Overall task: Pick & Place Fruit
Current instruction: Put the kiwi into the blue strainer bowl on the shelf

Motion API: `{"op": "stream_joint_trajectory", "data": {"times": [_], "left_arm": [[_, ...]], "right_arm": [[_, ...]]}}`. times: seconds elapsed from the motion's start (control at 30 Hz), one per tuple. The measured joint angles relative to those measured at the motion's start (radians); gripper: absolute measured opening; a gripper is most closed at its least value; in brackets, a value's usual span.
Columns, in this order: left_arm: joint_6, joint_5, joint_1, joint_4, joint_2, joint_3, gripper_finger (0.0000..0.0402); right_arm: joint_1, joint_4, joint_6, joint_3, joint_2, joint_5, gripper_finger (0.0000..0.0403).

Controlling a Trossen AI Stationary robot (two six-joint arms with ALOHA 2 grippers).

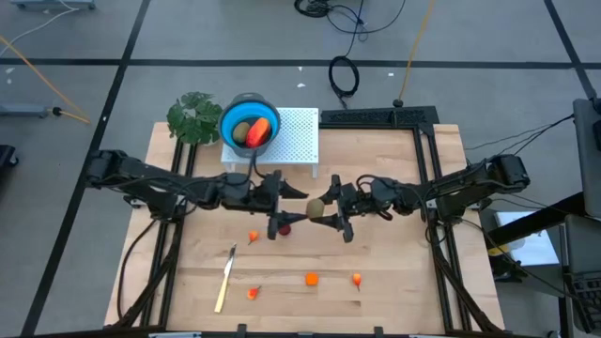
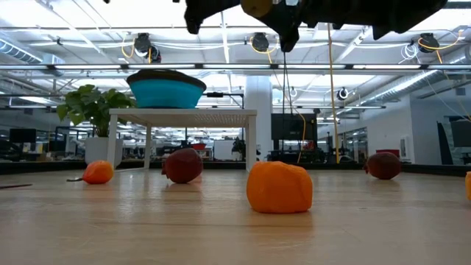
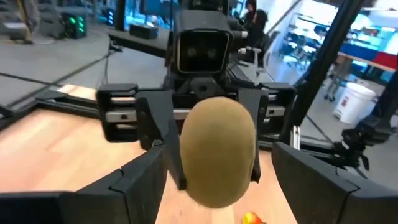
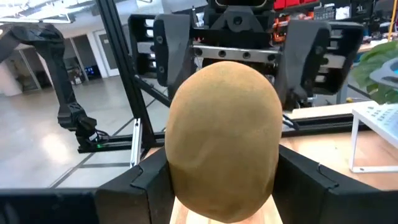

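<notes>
An olive-brown oval fruit [image 1: 315, 208] hangs in mid-air over the table's middle, between my two grippers, which face each other. My right gripper [image 1: 327, 209] is shut on it. My left gripper [image 1: 295, 207] is open, and its fingers [image 3: 134, 186] stand wide on either side of the oval without touching it. A dark red round fruit [image 1: 285, 227] lies on the wood just below. Several tiny orange pieces [image 1: 312, 278] lie toward the near edge. The blue bowl [image 1: 250, 122], on a white stand, holds an olive piece and a larger red-orange one. My right gripper pinches the olive-brown oval [image 4: 224, 124] between its two fingers [image 4: 149, 183], one on each of its sides. The fingers come level from the table's right. The oval is lifted clear of the table, its free end pointing at my left gripper.
A pale yellow-handled knife [image 1: 225, 279] lies near the near left. A green plant [image 1: 194, 117] stands at the far left beside the white perforated stand [image 1: 299, 136]. In the low view a second dark red fruit [image 2: 384, 165] sits to the right. An orange piece lies on the wood at the near middle.
</notes>
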Motion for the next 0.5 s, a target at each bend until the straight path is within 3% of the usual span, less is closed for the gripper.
{"op": "stream_joint_trajectory", "data": {"times": [0.5], "left_arm": [[0.001, 0.127, 0.044, 0.002, 0.112, 0.111, 0.0286]], "right_arm": [[0.000, -0.014, 0.000, 0.000, 0.000, 0.000, 0.0206]]}}
